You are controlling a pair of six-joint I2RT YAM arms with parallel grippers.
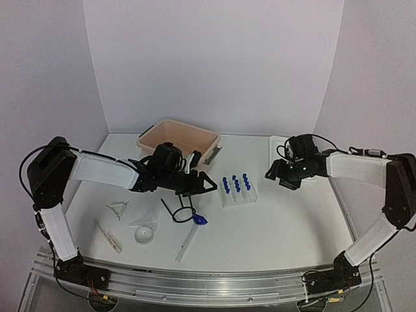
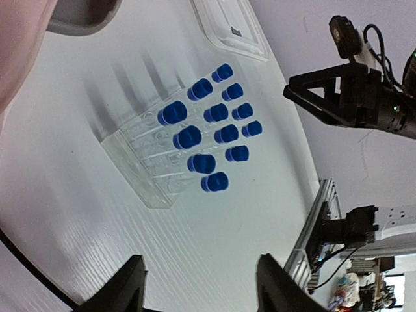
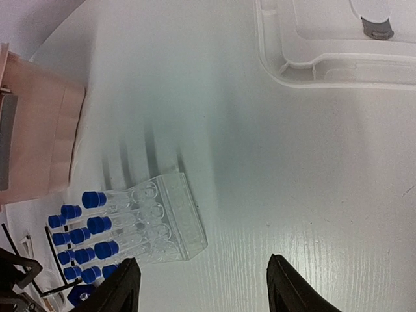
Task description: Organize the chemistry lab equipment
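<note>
At the middle of the table (image 1: 292, 221), the clear rack (image 1: 238, 191) of blue-capped tubes (image 1: 235, 184) stands between the two arms. The left end effector (image 2: 200, 286) hangs open just left of it, holding nothing; the right end effector (image 3: 198, 286) hangs open on its right, likewise.

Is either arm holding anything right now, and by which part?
Nothing is held. The left gripper and right gripper are both open, nothing between their fingers, one on each side of the tube rack.
</note>
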